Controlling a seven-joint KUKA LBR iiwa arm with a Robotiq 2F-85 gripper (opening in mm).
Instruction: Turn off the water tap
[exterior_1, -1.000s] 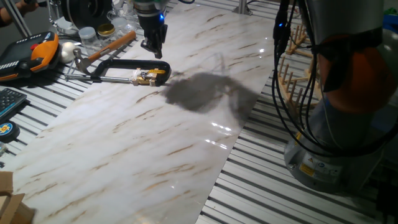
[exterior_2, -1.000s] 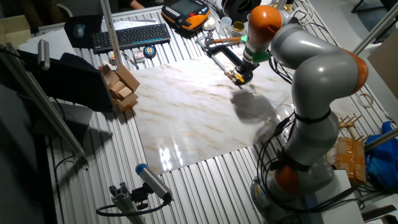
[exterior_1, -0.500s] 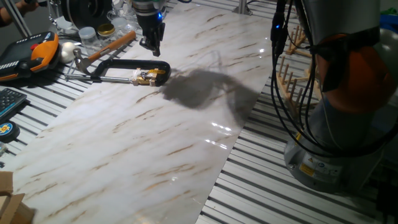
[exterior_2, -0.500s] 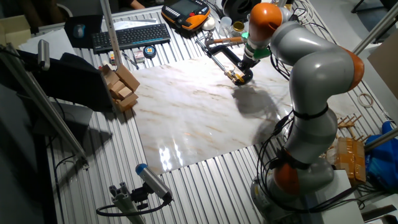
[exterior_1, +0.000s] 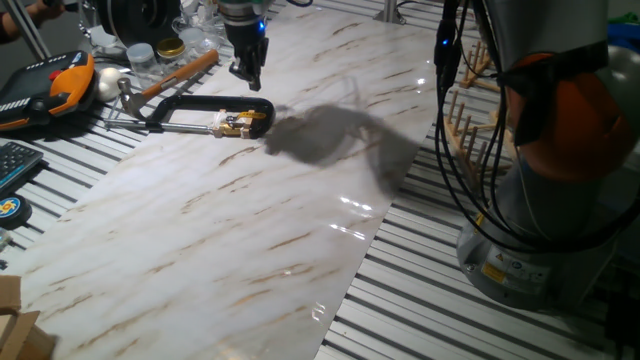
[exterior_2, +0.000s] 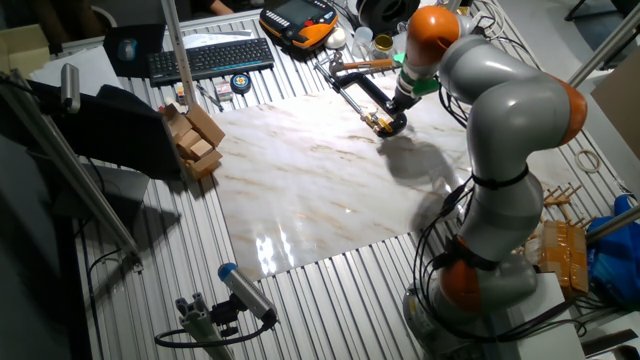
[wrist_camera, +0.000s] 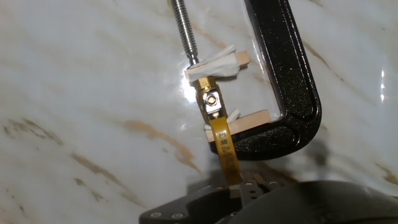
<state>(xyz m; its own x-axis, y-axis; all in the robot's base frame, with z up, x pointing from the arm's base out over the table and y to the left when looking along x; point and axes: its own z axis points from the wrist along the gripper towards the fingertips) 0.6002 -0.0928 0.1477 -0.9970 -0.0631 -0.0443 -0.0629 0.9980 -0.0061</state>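
The robot's gripper hangs over the far left part of the marble table, just above the curved end of the black clamp that holds the water tap. In one fixed view the clamp lies flat, its long axis running left to right, with the small brass tap pinched in the jaw at the right-hand end, just near and below the fingertips. The hand view looks straight down: the tap's brass body sits between two thin wooden pads wrapped in white, under the clamp's steel screw, and its yellow lever runs in line with the screw, pointing down the picture toward the gripper's own dark body at the bottom edge.

How far the fingers are parted, if at all, cannot be told; they look close together in the fixed views, and they appear to grip nothing.

The coming move seems to turn on that lever: it lies lengthwise under the hand, so the fingers would need to come down astride it and swing it crosswise.

A wooden-handled hammer lies just beyond the clamp, untouched.
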